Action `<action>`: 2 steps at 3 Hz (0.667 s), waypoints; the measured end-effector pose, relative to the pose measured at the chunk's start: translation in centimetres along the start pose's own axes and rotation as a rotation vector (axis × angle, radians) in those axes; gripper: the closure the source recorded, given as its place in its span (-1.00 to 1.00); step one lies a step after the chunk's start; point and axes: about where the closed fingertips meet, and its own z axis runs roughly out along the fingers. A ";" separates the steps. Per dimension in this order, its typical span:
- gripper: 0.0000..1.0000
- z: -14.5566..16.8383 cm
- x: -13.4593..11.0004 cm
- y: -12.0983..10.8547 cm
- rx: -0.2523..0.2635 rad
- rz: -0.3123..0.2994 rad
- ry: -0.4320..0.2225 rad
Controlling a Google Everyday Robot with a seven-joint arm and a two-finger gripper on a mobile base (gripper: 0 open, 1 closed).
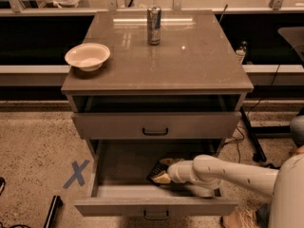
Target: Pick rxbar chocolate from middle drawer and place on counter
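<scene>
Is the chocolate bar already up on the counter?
No, the counter holds only a bowl and a can, while the gripper is at the rxbar chocolate down in the open middle drawer.

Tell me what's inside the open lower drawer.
The robot's hand is in the drawer, at a dark flat bar. The arm hides the drawer floor beneath it.

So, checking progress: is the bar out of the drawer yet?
Not out: the black bar lies inside the open bottom drawer, the gripper right beside it.

The counter (190, 61) bears a bowl (87, 56) and a can (153, 25); jaws of the gripper (164, 170) sit inside the middle drawer (156, 205).
</scene>
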 end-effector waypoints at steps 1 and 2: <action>0.75 -0.3 -0.1 -0.1 -0.002 0.006 -0.032; 1.00 -1.5 -1.6 0.0 -0.023 -0.002 -0.133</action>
